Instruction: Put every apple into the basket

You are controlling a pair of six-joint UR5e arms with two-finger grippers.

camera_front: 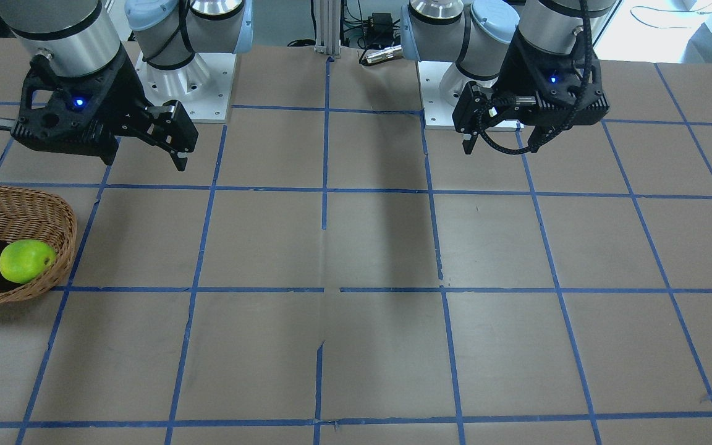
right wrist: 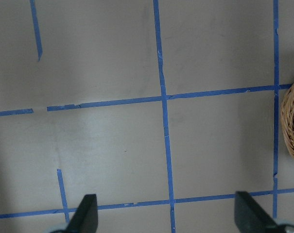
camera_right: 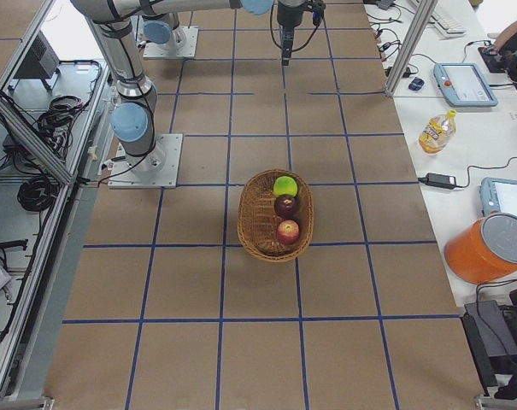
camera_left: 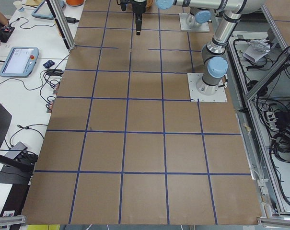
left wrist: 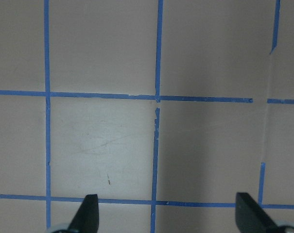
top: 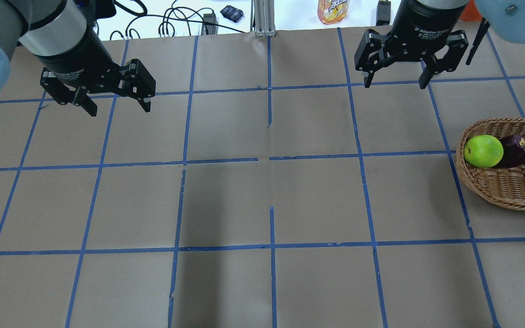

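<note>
Brown tabletop (top: 226, 200), blue tape grid (top: 269, 88), basket (top: 508, 198), bench (camera_right: 489, 137)

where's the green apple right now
The green apple sits inside the basket on the overhead view's right, at the basket's left end, next to the purple apple.

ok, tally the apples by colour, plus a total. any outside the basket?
yellow-green apple: 1
dark purple apple: 1
red apple: 1
Total: 3, all inside the wicker basket; none seen on the table.
</note>
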